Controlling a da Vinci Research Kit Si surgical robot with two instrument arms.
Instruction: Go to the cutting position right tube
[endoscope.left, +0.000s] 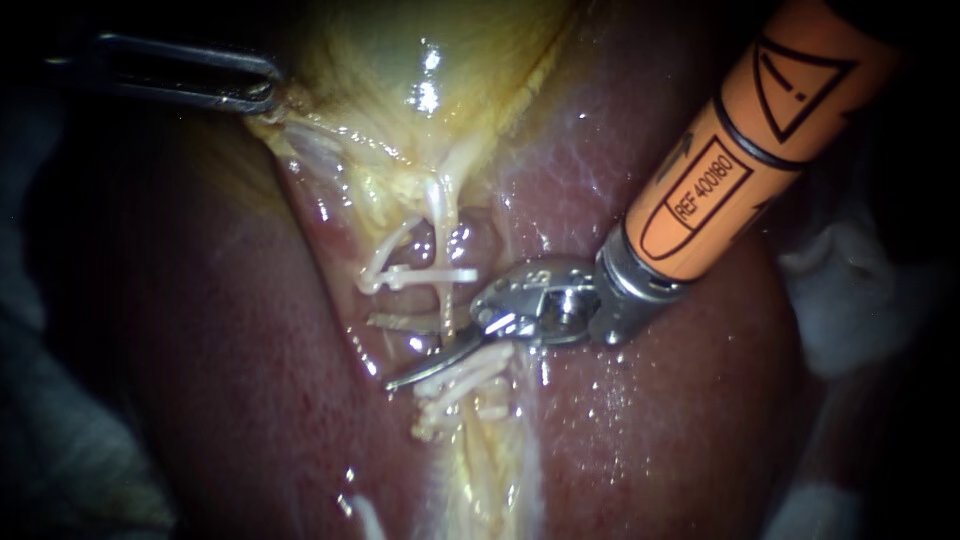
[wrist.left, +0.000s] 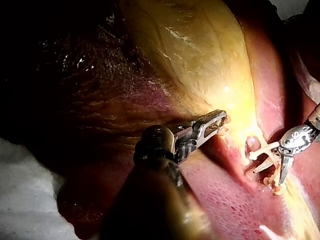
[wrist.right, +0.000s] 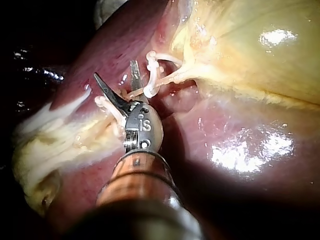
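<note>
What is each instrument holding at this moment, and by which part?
Left instrument grips the gallbladder by its edge, near the tapering end. Right instrument holds nothing; it stands open.

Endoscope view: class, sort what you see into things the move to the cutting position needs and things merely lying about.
Needed:
right instrument
right tube
clips on it
left instrument, holding the gallbladder

Lying about:
liver
white cloth at the edge
</note>
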